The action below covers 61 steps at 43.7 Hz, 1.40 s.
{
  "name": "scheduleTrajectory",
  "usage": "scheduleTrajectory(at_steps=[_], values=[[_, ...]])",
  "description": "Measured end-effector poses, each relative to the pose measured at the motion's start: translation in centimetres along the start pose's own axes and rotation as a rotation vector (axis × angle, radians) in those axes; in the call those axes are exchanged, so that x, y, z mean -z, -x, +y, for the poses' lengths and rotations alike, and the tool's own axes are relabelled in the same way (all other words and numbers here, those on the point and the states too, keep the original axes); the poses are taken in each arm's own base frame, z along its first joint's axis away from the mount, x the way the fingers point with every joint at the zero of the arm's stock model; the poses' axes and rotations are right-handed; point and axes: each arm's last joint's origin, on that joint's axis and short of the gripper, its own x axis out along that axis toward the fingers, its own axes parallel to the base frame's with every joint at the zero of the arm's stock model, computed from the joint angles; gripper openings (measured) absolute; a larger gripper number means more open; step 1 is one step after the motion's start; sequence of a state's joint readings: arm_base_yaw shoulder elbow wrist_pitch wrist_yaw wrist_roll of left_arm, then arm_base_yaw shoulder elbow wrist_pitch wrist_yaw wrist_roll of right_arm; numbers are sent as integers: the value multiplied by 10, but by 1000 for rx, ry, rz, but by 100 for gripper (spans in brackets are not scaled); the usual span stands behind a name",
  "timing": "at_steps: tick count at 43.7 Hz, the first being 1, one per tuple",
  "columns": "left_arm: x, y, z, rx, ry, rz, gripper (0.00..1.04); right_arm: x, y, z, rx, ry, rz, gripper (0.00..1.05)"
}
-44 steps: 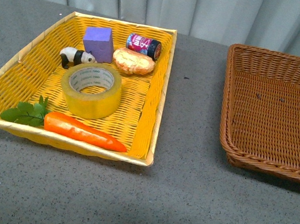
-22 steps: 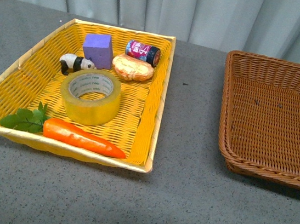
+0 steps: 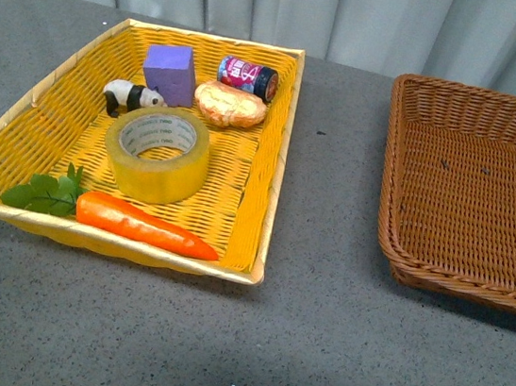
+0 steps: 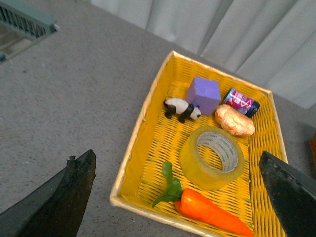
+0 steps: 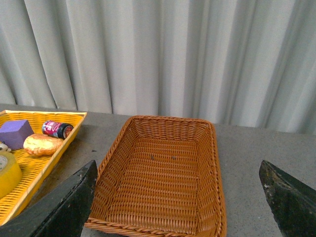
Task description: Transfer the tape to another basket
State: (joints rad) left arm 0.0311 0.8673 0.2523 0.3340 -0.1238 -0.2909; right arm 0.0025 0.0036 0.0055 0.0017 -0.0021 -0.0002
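The tape (image 3: 156, 154) is a wide yellowish roll lying flat in the middle of the bright yellow basket (image 3: 36, 107); the left wrist view has the tape (image 4: 212, 157) too. The brown wicker basket (image 3: 397, 221) stands to the right, with nothing in it, and the right wrist view looks into this basket (image 5: 113, 163). My left gripper (image 4: 177, 197) hangs open short of the yellow basket, its black fingers (image 4: 59, 202) wide apart. My right gripper (image 5: 177, 197) is open short of the brown basket. Neither arm appears in the front view.
In the yellow basket lie a carrot (image 3: 144, 226) with green leaves, a panda figure (image 3: 130, 97), a purple block (image 3: 169, 74), a small can (image 3: 248, 78) and a bread roll (image 3: 229, 106). Grey tabletop separates the baskets. Curtains hang behind. A grille (image 4: 24, 22) sits far left.
The front view's picture shifted slightly down half a second ago and is back as it was. The objects keep their places in the baskets.
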Motion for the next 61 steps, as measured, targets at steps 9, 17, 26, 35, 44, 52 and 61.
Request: scheduleTrajectory(at_steps=[9, 17, 26, 35, 44, 52, 61], values=[[4, -56, -7, -1, 30, 180, 98, 0, 0, 0, 0, 0, 0, 96], [18, -109, -13, -17, 52, 331, 98, 0, 0, 0, 0, 0, 0, 96], [35, -155, -27, 50, 11, 460, 98, 0, 0, 0, 0, 0, 0, 96], [48, -184, -29, 35, -23, 523, 98, 0, 0, 0, 0, 0, 0, 96], [56, -200, -35, 51, -41, 559, 98, 0, 0, 0, 0, 0, 0, 96], [60, -212, -42, 61, -82, 581, 98, 0, 0, 0, 0, 0, 0, 96], [65, -221, -44, 63, -88, 620, 98, 0, 0, 0, 0, 0, 0, 96]])
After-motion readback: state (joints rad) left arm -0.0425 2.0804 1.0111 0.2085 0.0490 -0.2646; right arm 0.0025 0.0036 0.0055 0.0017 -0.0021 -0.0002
